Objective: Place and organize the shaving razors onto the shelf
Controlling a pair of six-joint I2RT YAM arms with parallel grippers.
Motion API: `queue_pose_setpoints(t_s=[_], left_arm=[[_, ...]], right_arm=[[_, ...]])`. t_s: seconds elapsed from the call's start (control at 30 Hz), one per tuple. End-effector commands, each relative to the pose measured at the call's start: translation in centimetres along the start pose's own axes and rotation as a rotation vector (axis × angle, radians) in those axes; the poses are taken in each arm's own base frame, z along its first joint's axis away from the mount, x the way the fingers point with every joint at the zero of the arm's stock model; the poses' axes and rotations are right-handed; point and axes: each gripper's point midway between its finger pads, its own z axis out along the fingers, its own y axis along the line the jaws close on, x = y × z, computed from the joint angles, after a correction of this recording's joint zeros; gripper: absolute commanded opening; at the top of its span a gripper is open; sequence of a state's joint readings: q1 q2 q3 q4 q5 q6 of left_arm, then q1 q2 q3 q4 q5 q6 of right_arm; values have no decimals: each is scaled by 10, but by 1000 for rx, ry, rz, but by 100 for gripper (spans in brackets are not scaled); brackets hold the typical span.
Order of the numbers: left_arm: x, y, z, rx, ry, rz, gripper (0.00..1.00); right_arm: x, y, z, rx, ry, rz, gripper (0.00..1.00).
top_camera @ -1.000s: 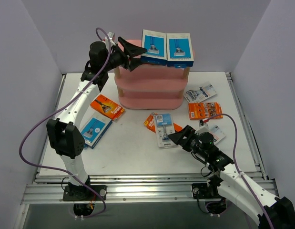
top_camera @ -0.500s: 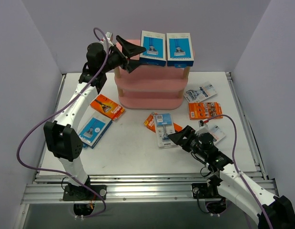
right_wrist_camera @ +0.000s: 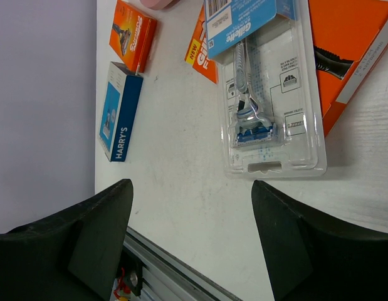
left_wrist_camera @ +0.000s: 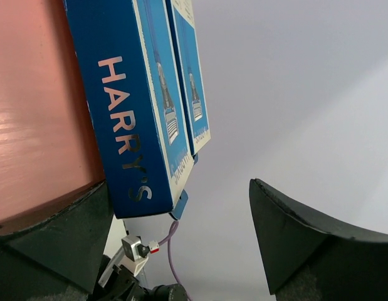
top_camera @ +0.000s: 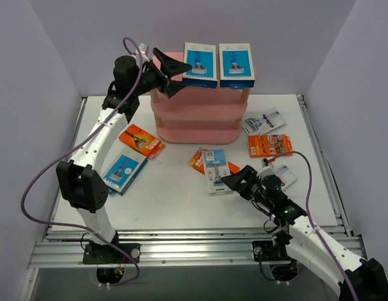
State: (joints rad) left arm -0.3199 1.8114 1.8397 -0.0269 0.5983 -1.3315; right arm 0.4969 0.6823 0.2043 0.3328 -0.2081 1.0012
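The pink shelf (top_camera: 197, 119) stands at the back of the table. Two blue-and-white razor boxes (top_camera: 200, 64) (top_camera: 236, 64) lie side by side on its top board. My left gripper (top_camera: 176, 76) is open at the left box's end, holding nothing. The left wrist view shows that box (left_wrist_camera: 128, 106) lying on the pink board (left_wrist_camera: 37, 113), free of my left gripper (left_wrist_camera: 181, 244). A third blue box (top_camera: 123, 171) lies on the table. My right gripper (top_camera: 234, 183) hovers open, just short of a clear blister pack (right_wrist_camera: 269, 106) lying over an orange card (right_wrist_camera: 350, 50).
An orange card (top_camera: 141, 139) lies left of the shelf. At the right lie a blister pack (top_camera: 264, 121), an orange card (top_camera: 269, 145) and another blister pack (top_camera: 283, 174) partly under the right arm. The table's metal rail (top_camera: 194, 241) runs along the front.
My left gripper has opened wide off the left blue box and drawn back slightly to the left; the box stays on the top board. The right arm has not moved.
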Motion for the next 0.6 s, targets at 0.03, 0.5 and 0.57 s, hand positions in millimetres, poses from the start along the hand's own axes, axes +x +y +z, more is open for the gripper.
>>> queue_pose_setpoints(t_s=[0.03,0.5,0.57], left_arm=[[-1,-7,-12,-60,-22,-4,94],[9,0,-5,-119,-5,-12,94],[11,2,-2,-118,1,-14,94]], right_arm=[[-3,5,0,-24,-10,-2,72],[0,0,-1,-11,2,-9,72],[1,-1,-1,-7,3,-12,72]])
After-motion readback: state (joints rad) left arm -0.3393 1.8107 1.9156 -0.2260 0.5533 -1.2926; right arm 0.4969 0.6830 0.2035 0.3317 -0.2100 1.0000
